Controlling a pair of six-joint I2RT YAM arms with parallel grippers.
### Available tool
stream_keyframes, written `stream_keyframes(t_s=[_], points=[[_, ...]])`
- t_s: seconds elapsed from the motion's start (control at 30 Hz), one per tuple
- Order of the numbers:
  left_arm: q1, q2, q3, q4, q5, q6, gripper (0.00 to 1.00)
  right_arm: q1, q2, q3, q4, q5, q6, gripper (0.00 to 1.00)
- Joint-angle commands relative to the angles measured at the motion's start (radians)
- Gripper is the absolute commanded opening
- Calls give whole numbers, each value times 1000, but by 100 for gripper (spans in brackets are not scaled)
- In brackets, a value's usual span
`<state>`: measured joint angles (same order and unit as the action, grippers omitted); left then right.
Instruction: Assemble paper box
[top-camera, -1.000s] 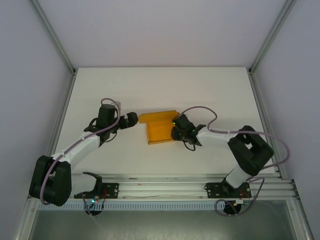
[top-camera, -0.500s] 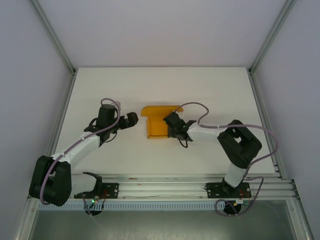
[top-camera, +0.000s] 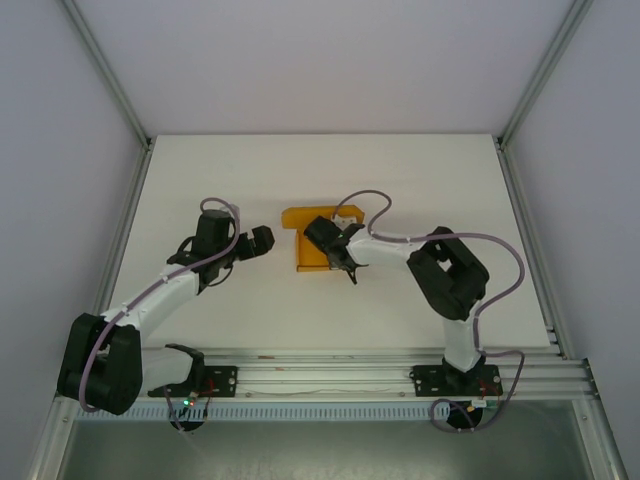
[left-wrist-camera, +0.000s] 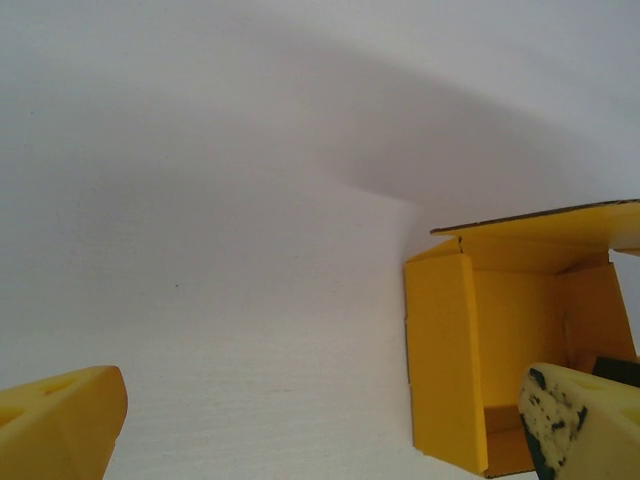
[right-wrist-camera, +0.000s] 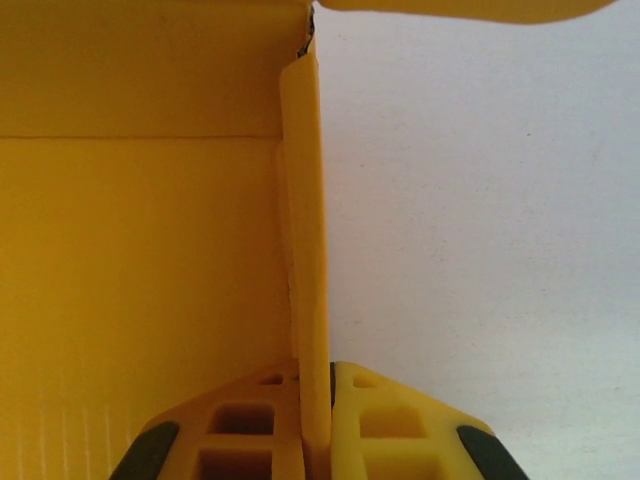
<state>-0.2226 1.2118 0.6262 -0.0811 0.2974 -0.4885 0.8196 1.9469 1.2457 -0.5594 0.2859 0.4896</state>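
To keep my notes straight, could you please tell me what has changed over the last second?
The right hand swung left over the paper box and closed on its side wall; the box shifted slightly toward the far edge. The left hand stayed open beside the box.

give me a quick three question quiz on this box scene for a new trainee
1. True or false: the left fingers are shut on the paper box.
2. What do the right fingers clamp? A) the box's upright side wall B) a cable C) nothing
3. Fill in: the box rests on the white ____.
Key: 1 false, they stand open, apart from the box. 2 A. 3 table.
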Motion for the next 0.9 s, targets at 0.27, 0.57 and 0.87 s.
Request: stream_keyframes(t_s=[0.27, 0.57, 0.87], points=[[-5, -30, 30, -31, 1, 31, 100, 3, -102, -58, 26, 34, -100, 7], [-6, -44, 59, -47, 42, 59, 100, 2, -235, -122, 172, -5, -34, 73], [-9, -42, 94, -63, 46, 83, 100, -7, -387, -280, 319, 78, -107, 78]])
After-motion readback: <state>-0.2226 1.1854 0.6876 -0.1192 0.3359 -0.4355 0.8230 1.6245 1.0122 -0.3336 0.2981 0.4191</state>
